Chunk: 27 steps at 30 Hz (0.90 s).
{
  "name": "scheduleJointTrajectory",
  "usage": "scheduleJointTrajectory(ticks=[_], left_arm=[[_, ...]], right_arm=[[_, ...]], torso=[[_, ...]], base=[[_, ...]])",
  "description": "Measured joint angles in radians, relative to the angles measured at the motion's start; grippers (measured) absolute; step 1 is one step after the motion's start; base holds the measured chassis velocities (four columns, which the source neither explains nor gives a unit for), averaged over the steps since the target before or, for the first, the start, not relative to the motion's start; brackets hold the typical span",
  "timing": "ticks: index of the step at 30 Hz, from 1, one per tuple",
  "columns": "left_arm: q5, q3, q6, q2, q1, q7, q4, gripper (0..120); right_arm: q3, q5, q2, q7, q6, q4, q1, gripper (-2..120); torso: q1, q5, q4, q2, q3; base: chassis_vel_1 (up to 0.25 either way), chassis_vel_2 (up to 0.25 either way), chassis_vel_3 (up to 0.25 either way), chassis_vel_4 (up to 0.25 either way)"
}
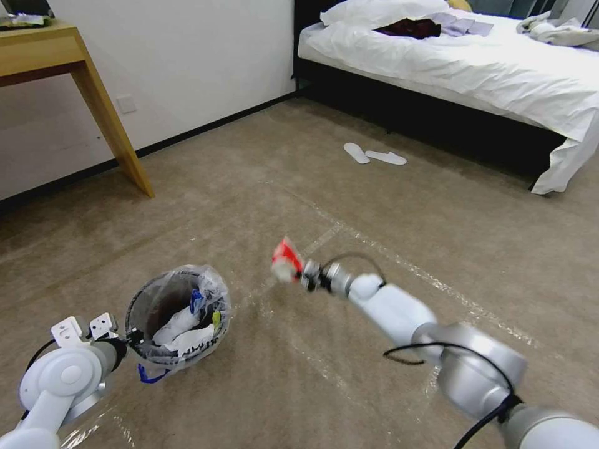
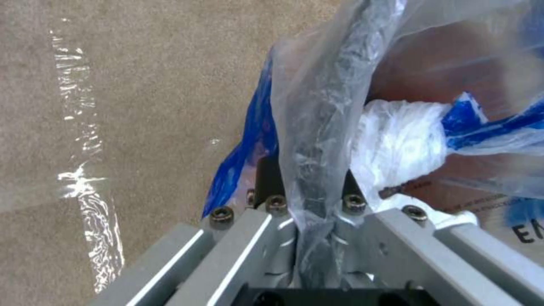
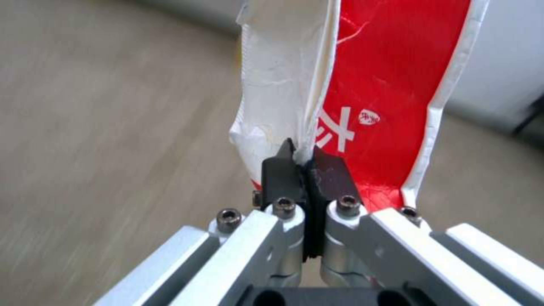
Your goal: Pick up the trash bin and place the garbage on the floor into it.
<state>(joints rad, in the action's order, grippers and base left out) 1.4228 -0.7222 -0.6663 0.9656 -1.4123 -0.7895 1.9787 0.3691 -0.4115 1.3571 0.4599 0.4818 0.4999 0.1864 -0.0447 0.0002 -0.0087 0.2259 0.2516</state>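
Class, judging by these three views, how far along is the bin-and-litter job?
Done: the left pincer is clamped on the trash bin rim, with white tissues already inside. In hand: the right pincer grips a red-and-white carton, apart from the bin. Left: dropping it in.

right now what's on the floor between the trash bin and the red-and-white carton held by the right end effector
Nothing but bare carpet crossed by a shiny tape line, as the head view shows, between the trash bin and the carton.
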Motion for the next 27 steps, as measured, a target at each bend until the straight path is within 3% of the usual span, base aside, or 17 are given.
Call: scheduleJointTrajectory(ticks=[7,9,12,14,16,19,22,27], left_arm=[[0.012,0.007,0.002,-0.018,0.02,0.0,-0.01,1],[0.016,0.01,0.003,-0.024,0.029,0.0,-0.015,1],[0.02,0.012,0.003,-0.024,0.035,0.001,-0.018,1],[0.02,0.017,0.003,-0.016,0.041,0.002,-0.021,1],[0.02,0.017,0.003,-0.014,0.04,0.003,-0.021,1],[0.014,0.017,0.002,-0.003,0.034,0.004,-0.019,1],[0.014,0.017,0.002,-0.003,0.033,0.004,-0.018,1],[0.016,0.009,0.001,-0.005,0.018,0.0,0.0,1]], right_arm=[[-0.05,-0.217,-0.072,0.119,0.08,0.159,-0.038,0],[-0.05,-0.354,-0.103,0.184,0.086,0.281,-0.042,0],[-0.04,-0.419,-0.122,0.22,0.081,0.367,-0.042,0],[0.015,-0.483,-0.143,0.258,0.057,0.525,-0.05,0],[0.03,-0.488,-0.139,0.262,0.057,0.546,-0.052,0],[0.16,-0.501,-0.084,0.268,0.039,0.64,-0.075,0],[0.194,-0.502,-0.065,0.264,0.037,0.644,-0.08,0],[0.314,-0.483,0.032,0.264,0.037,0.593,-0.092,0]], torso=[[0.0,0.0001,-0.0004,0.0,0.0],[0.0,0.0002,-0.0002,0.0,0.0],[0.0,0.0002,0.0,0.0,0.0],[0.0,0.0,-0.0006,0.0,0.0],[0.0,0.0,-0.0005,0.0,0.0],[0.0,-0.0002,0.0006,0.0,0.0],[0.0,-0.0002,0.0006,0.0,0.0],[0.0,-0.0003,-0.0004,0.0,0.0]], base=[[0.0,0.0,0.0,0.0],[0.0,0.0,0.0,0.0],[0.0,0.0,0.0,0.0],[0.0,0.0,0.0,0.0],[0.0,0.0,0.0,0.0],[0.0,0.0,0.0,0.0],[0.0,0.0,0.0,0.0],[0.0,0.0,0.0,0.0]])
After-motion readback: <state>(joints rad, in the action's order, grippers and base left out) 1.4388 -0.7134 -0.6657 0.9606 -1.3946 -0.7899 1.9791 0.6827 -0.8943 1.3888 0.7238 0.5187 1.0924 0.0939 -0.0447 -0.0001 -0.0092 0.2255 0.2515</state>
